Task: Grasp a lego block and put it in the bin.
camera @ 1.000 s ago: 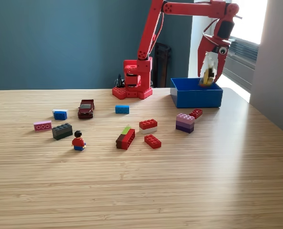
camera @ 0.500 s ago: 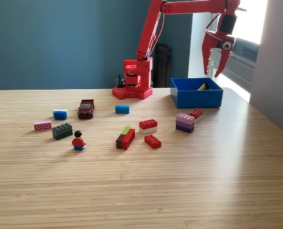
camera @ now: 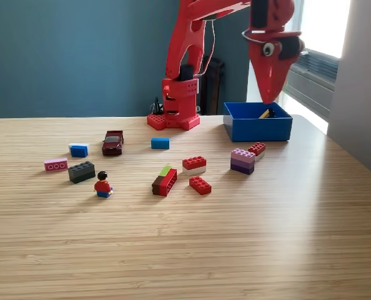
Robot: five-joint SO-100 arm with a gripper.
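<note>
Inside, the bin (camera: 257,128), a shallow bright blue square box at the exterior view's right near the arm's base (camera: 173,119), held a small yellowish piece (camera: 265,114), mostly hidden by the wall. Above it the red gripper (camera: 270,97) hung empty, jaws pressed together to a point. Loose lego blocks (camera: 193,164) lay scattered on the wooden table (camera: 185,250).

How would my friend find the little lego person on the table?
Start at the red robot arm's base at the back of the table. Come forward, toward the exterior view's left, past the small dark red toy car. Near the dark grey brick stands the lego person: black hair, red top, blue legs, the only figure there.
</note>
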